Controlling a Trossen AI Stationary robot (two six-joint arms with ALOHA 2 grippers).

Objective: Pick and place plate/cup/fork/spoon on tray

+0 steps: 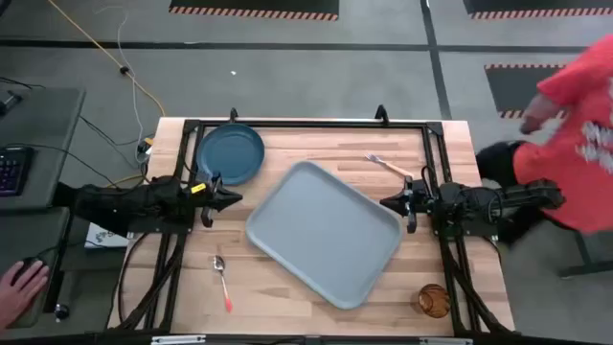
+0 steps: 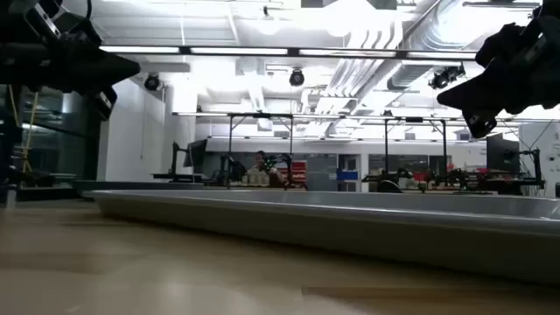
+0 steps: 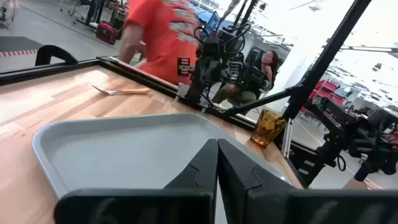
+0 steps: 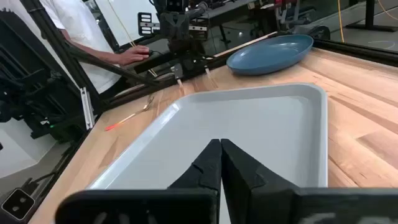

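Right now the big grey-blue tray [image 1: 324, 233] lies tilted in the middle of the wooden table [image 1: 287, 287], and there is nothing on it. From the tray, the blue plate [image 1: 230, 153] sits at about ten o'clock, close to the tray's corner but not touching it. The fork [image 1: 388, 165] lies at about one o'clock, near the far edge of the table. The spoon [image 1: 222, 280] lies at about eight o'clock, with its red handle pointing to the near edge. The little brown cup [image 1: 433, 300] stands at about four o'clock, in the near corner of the table.

The left gripper [image 1: 233, 197] hangs in the air at nine o'clock from the tray, just by the plate. Its two fingers [image 3: 205, 167] are pressed together and hold nothing. The right gripper [image 1: 386, 202] hangs at three o'clock from the tray. Its fingers [image 4: 211, 163] are pressed together too, with nothing in them.

A person in a red top [image 1: 575, 134] stands past the right side of the table. Another person's hand [image 1: 19, 287] shows at the left edge.
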